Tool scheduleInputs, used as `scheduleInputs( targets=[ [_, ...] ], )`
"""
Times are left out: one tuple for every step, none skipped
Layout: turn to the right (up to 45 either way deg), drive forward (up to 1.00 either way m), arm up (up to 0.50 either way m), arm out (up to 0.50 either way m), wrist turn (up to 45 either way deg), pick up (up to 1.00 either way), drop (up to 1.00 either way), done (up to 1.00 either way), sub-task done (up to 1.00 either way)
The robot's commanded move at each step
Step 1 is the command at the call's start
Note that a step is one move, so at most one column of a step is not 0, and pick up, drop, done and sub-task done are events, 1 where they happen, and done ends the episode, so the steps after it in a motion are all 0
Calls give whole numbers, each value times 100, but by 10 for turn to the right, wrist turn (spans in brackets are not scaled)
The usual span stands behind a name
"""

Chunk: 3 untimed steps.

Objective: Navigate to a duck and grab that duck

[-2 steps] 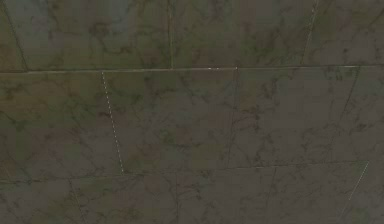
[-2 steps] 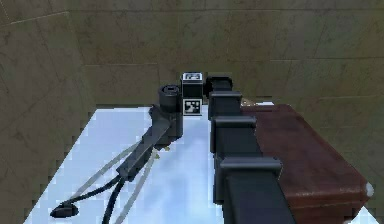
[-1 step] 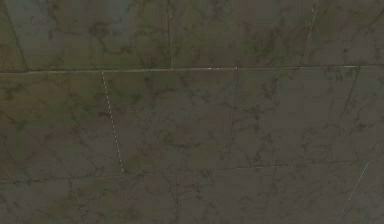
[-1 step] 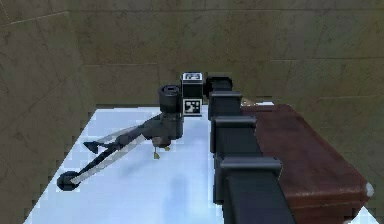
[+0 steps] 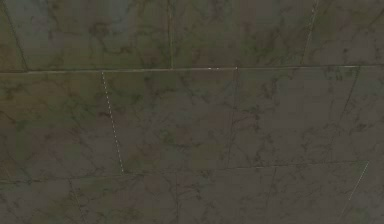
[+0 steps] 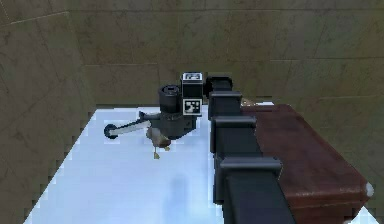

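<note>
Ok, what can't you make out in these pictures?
- Arm side view: whether the gripper holds the small brownish duck at its end, against the white surface.
- Arm side view: the red-brown furniture, partly behind the arm, cut off at the bottom edge.
- Forward view: whether the dark tiles are wall or floor.

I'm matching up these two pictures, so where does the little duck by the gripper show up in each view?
Forward view: dark mottled tiles with thin joint lines.
Arm side view: duck left of middle, just below the gripper in the picture, pale surface behind it.
Shared landmark: probably the mottled tiles, which also cover the walls behind that surface.
</note>
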Motion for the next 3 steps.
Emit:
scheduleInputs(
  targets=[
    [0,0,0,0,330,0,0,0,0],
    [0,0,-8,0,0,0,0,0,0],
    [0,0,0,0,0,100,0,0,0]
  ],
)
